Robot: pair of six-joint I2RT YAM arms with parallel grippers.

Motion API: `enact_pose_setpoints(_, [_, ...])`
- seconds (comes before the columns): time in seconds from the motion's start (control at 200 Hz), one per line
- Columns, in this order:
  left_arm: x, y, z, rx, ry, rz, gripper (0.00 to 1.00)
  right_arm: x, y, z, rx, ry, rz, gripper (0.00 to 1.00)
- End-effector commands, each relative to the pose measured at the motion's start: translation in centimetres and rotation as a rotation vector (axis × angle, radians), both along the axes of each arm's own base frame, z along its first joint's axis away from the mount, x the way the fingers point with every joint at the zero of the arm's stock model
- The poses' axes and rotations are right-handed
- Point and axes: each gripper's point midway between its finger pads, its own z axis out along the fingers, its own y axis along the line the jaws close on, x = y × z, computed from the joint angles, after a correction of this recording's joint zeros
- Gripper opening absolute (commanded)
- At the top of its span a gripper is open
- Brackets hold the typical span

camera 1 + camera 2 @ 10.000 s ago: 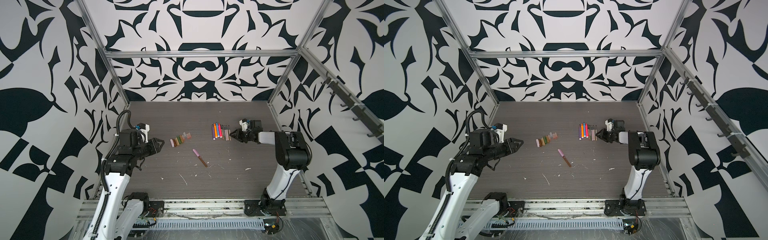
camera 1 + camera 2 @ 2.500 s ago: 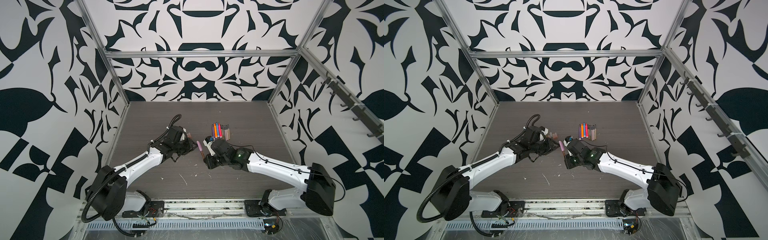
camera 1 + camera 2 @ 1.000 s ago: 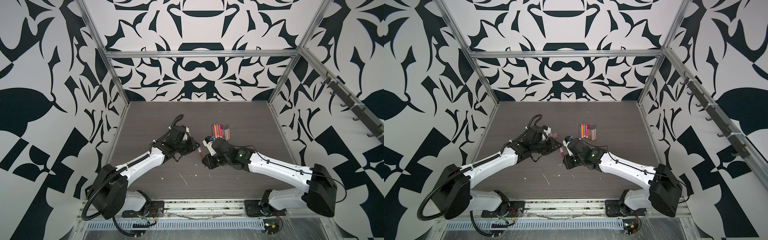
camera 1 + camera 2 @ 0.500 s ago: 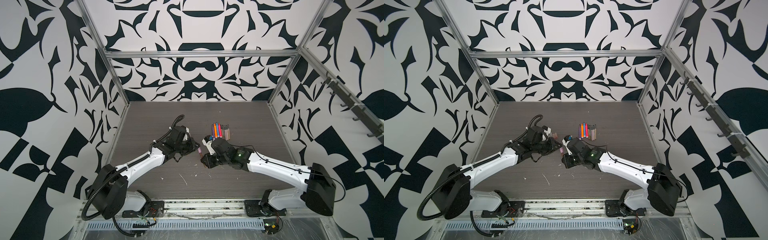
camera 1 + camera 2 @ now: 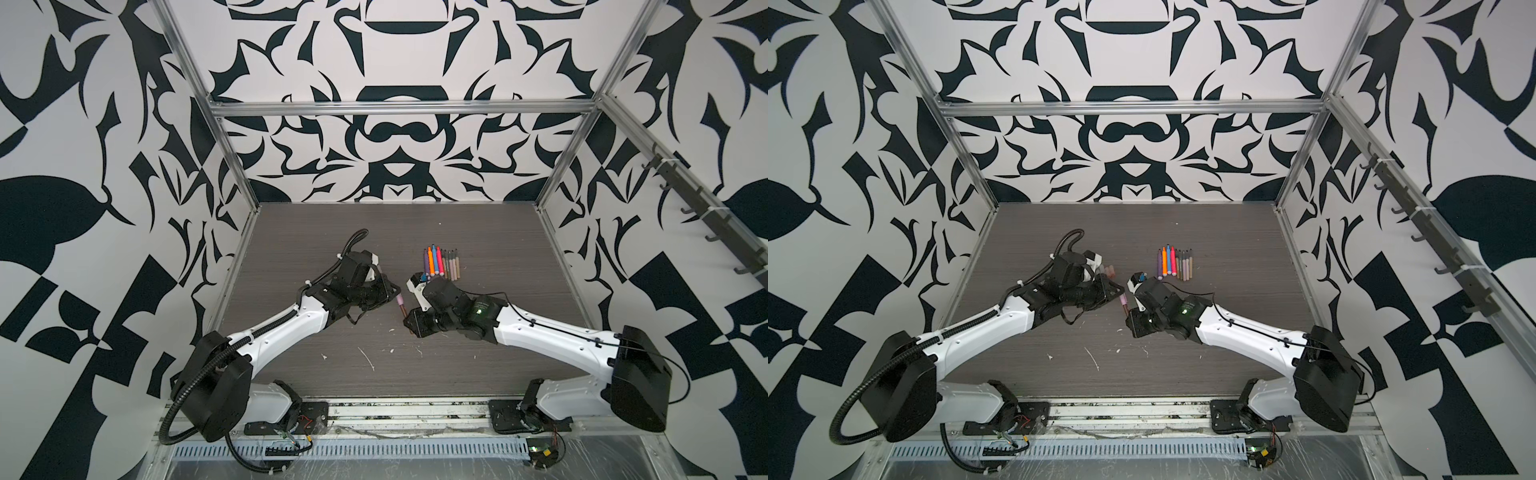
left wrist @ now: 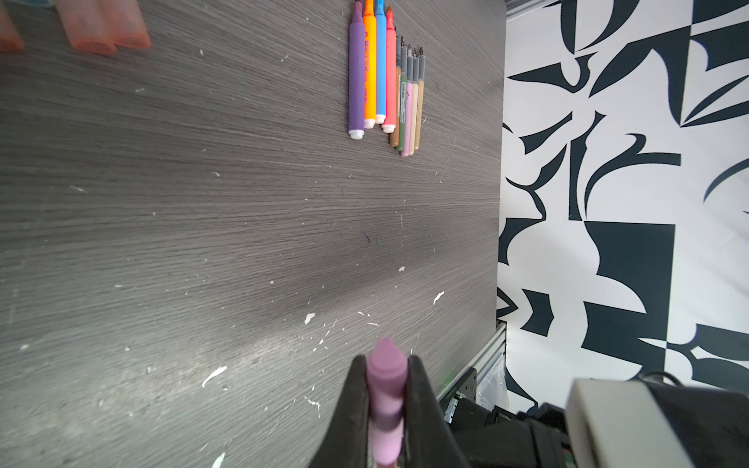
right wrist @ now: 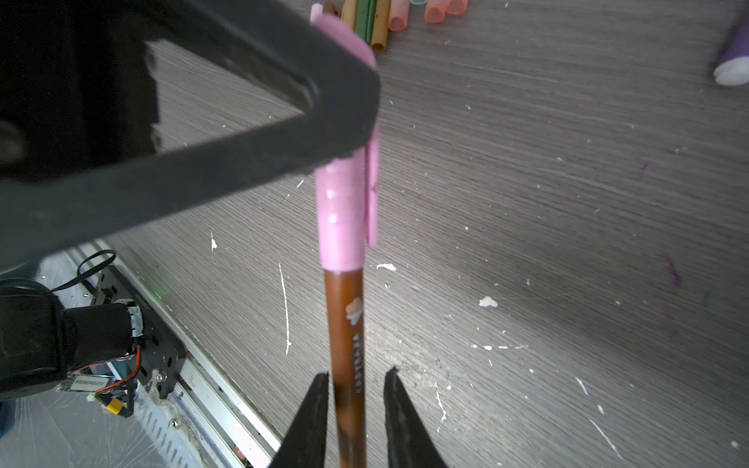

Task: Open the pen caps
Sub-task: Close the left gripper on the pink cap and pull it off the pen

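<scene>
The left end effector [image 6: 386, 362] is clamped on the lilac-pink plastic pen cap [image 7: 343, 219], which sits on the end of a slim brown marker pen [image 7: 347, 324] near the middle of the grey wood-grain bench [image 5: 498, 249]. The right end effector [image 7: 356, 372] straddles the brown barrel with its jaws slightly parted, one finger against it and a gap showing on the other side. Farther back lie a row of uncapped coloured pens [image 5: 441, 264] and, apart from them, a cluster of loose stubby caps [image 7: 377, 28].
</scene>
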Motion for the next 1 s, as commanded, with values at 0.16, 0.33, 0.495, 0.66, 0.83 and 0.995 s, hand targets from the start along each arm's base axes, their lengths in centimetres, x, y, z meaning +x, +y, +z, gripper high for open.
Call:
enact_pose_setpoints(0.16, [0.0, -0.6, 2.2, -0.059, -0.029, -0.009, 0.00, 0.3, 0.2, -0.3, 0.017, 0.010, -0.018, 0.23])
enact_pose_setpoints(0.33, [0.0, -0.6, 2.3, -0.064, -0.029, -0.006, 0.00, 0.2, 0.6, -0.4, 0.026, 0.022, -0.007, 0.13])
enact_pose_setpoints(0.495, [0.0, -0.7, 2.1, -0.064, -0.022, -0.011, 0.00, 0.1, 0.8, -0.2, 0.031, 0.022, 0.004, 0.00])
enact_pose_setpoints(0.66, [-0.1, -1.0, 1.8, -0.065, -0.010, -0.025, 0.31, 0.2, 0.8, 0.0, 0.024, 0.018, 0.014, 0.00])
enact_pose_setpoints(0.83, [-0.2, -1.2, 1.7, -0.066, -0.006, -0.033, 0.35, 0.3, 0.8, 0.2, 0.021, 0.010, 0.012, 0.00])
enact_pose_setpoints(0.995, [-0.4, -1.5, 1.4, -0.062, 0.003, -0.044, 0.35, 0.5, 0.8, 0.4, 0.020, 0.005, 0.008, 0.00])
